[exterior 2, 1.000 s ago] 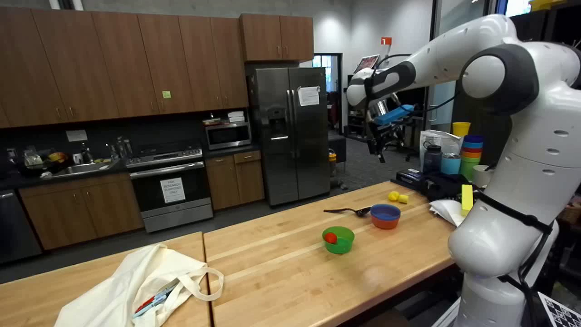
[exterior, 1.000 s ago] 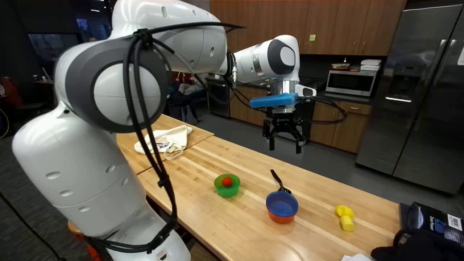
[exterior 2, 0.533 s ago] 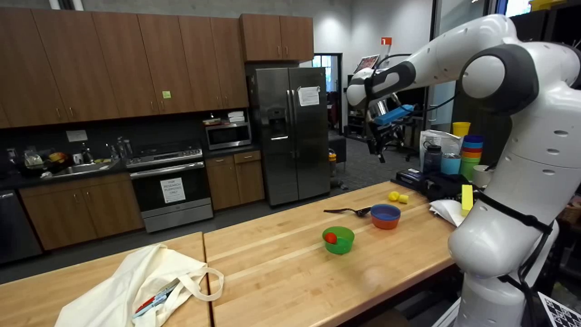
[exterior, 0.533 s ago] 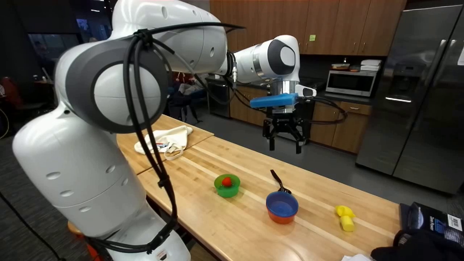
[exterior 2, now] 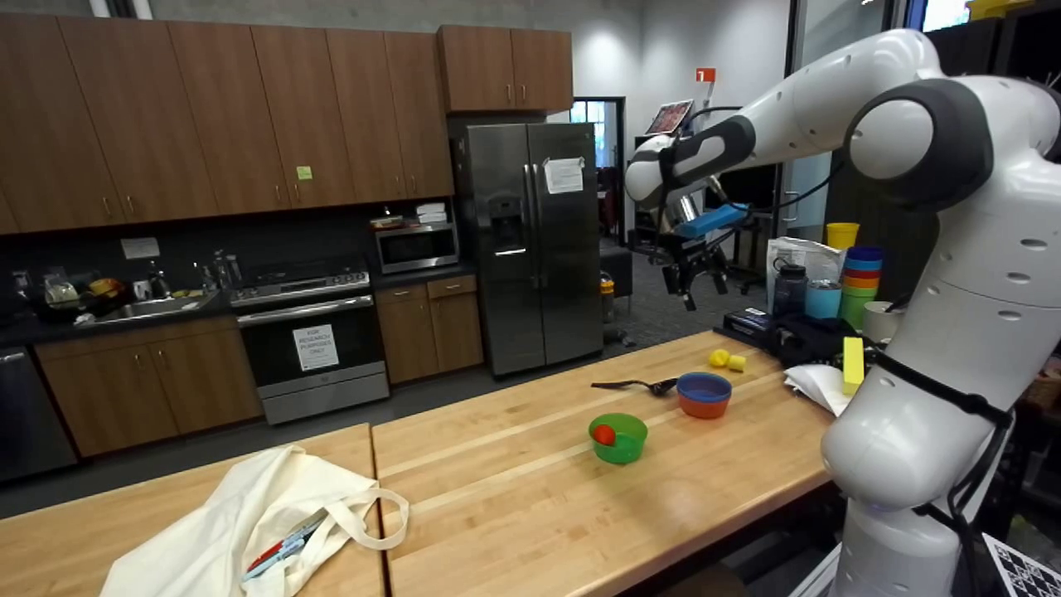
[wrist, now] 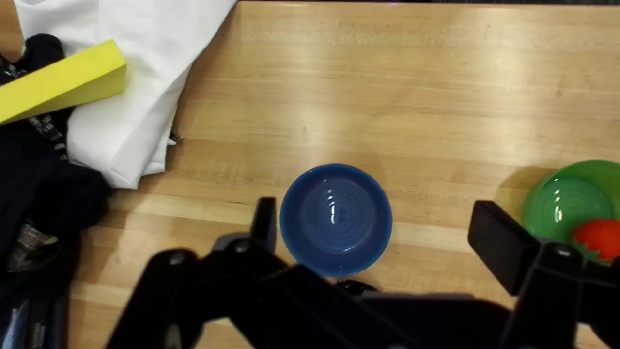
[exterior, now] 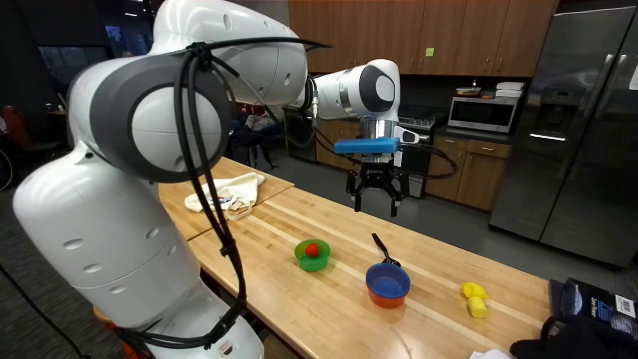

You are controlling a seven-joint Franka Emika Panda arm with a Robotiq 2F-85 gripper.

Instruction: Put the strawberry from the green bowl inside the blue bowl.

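The red strawberry [exterior: 312, 250] lies inside the green bowl [exterior: 312, 264]; both also show in an exterior view, the strawberry [exterior 2: 603, 434] in the bowl [exterior 2: 632, 448]. In the wrist view the strawberry [wrist: 599, 237] and green bowl [wrist: 564, 203] are at the right edge, partly covered by a finger. The blue bowl [exterior: 388, 280] sits stacked on an orange-red bowl [exterior: 386, 300]. In the wrist view the blue bowl [wrist: 335, 220] looks empty and lies between the fingers. My gripper [exterior: 376, 208] is open, empty and high above the table, touching nothing.
A black utensil [exterior: 383, 249] lies beside the stacked bowls. A yellow object [exterior: 476, 300] lies farther along the table. A white cloth [wrist: 131, 87], a yellow block [wrist: 63, 80] and dark items are at the table's end. A cream bag [exterior 2: 249, 514] lies at the opposite end.
Between half a second ago and now, my gripper has moved down a little and slightly toward the green bowl's end of the table. It stays open. The bowls and strawberry have not moved.
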